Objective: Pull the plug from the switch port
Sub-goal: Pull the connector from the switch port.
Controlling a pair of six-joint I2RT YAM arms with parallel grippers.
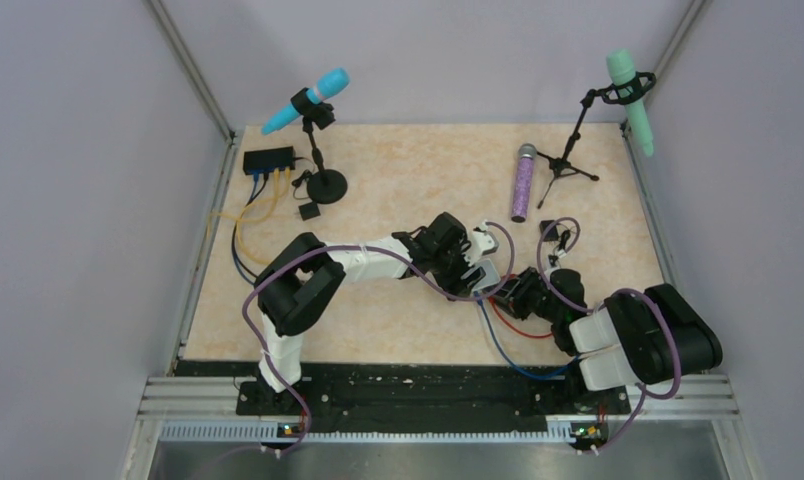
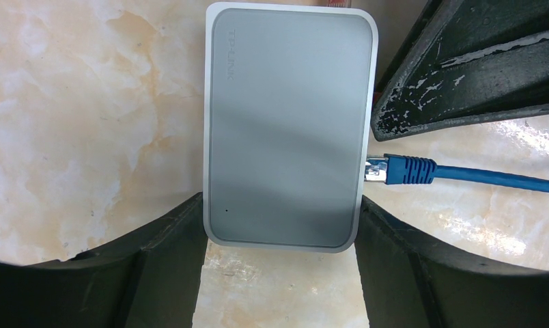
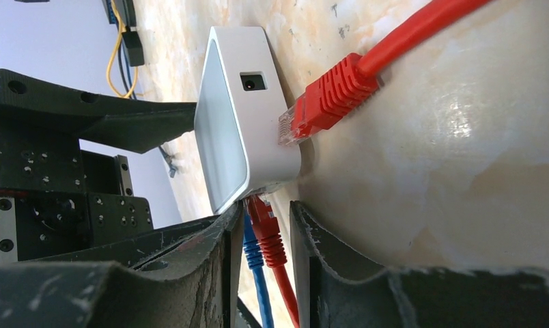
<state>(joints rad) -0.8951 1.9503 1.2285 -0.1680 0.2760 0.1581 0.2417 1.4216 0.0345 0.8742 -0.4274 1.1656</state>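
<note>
Well off to the left of the switch [image 2: 285, 130], at the far corner, a black box [image 1: 268, 160] sits with yellow and blue leads in it; neither arm is near it. The work is at the pale grey switch itself, mid-surface, with the purple microphone [image 1: 523, 183] lying just beyond it.

The left claw [image 2: 282, 212] is closed against both long sides of the switch at its near end, apparently to steady it. The switch lies flat, broad face up. Its long axis runs in line with the left claw's reach, and its socketed long side faces the right arm.

On that side the blue plug [image 2: 401, 171] sits fully home. Beside it a red plug [image 3: 265, 229] meets the switch and looks seated too. A second red plug [image 3: 323, 96] stands at the short end, next to a small round socket.

The right claw [image 3: 265, 208] has its fingers either side of the first red plug with only a narrow gap. I cannot tell whether they press on it.

By my reading the bracing and approach are done. The grip, if not yet made, and the pull away from the switch are left.
</note>
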